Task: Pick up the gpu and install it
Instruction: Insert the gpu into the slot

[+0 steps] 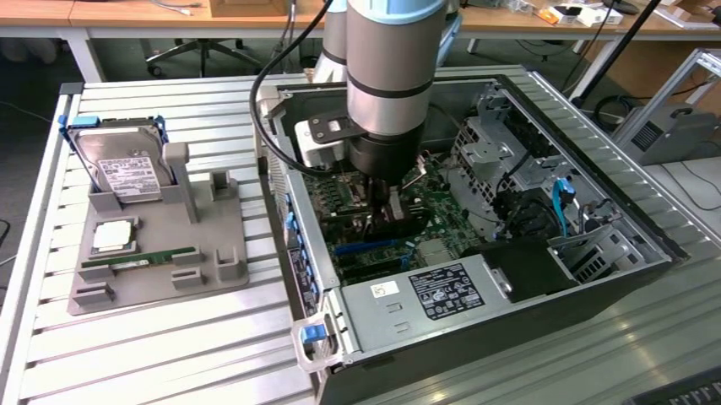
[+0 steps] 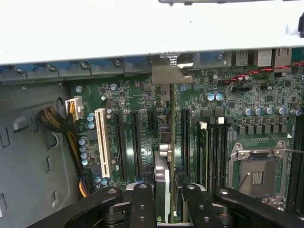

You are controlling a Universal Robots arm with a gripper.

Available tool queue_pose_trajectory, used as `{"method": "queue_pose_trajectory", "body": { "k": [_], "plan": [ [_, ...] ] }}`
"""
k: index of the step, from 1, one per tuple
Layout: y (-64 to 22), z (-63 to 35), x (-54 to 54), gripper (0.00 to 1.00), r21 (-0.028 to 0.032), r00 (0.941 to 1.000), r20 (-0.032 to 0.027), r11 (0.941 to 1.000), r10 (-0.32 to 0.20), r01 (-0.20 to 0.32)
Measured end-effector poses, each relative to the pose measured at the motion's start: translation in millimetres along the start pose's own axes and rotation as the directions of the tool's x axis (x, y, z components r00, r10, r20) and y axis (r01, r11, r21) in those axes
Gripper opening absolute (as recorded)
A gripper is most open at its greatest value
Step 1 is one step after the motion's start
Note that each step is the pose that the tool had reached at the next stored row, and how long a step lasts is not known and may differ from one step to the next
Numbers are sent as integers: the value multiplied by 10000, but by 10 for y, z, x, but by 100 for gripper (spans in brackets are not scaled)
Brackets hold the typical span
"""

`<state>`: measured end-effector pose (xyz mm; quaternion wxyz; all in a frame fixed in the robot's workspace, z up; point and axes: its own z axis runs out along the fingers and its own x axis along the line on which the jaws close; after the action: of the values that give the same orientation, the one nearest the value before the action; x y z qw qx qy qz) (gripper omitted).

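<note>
My gripper is clamped on the gpu, held edge-on at frame centre, inside the computer case. Card's long axis runs parallel with the motherboard slots, bracket toward the rear wall.

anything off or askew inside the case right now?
Nothing stands out. The gpu stands edge-on between the gripper's fingers, over the motherboard slots, bracket at the case's rear wall.
</note>
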<state>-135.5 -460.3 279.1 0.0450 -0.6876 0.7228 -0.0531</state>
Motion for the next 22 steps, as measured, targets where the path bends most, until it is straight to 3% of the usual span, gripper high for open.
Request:
{"method": "queue_pose_trajectory", "body": {
  "k": [22],
  "plan": [
    [50,86,-49,27,1,10000,7,10000,-44,44]
  ]
}}
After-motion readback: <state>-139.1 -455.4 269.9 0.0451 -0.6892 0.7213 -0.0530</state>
